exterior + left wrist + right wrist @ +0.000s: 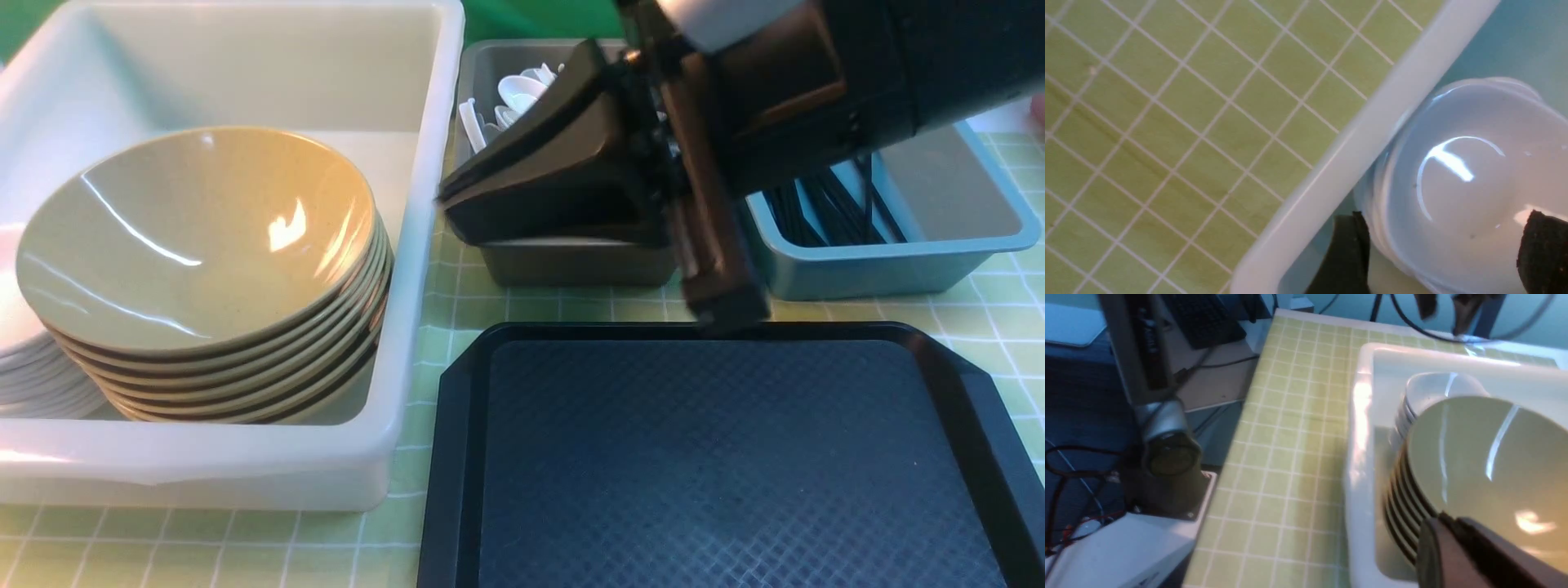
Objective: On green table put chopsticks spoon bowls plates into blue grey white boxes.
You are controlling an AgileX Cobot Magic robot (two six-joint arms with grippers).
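Note:
The white tub holds a stack of tan bowls and, at its far left, a stack of white bowls. My left gripper is open over the white bowls, one finger between the stack and the tub wall, the other over the top dish. My right gripper is shut and empty, hanging above the grey box of white spoons, tips toward the tub. In the right wrist view its tips lie before the bowls. Chopsticks lie in the blue box.
A flat black tray lies in front of the grey and blue boxes on the green table. The right arm's body spans the upper right of the front view. Beyond the table's left edge stand an arm base and cables.

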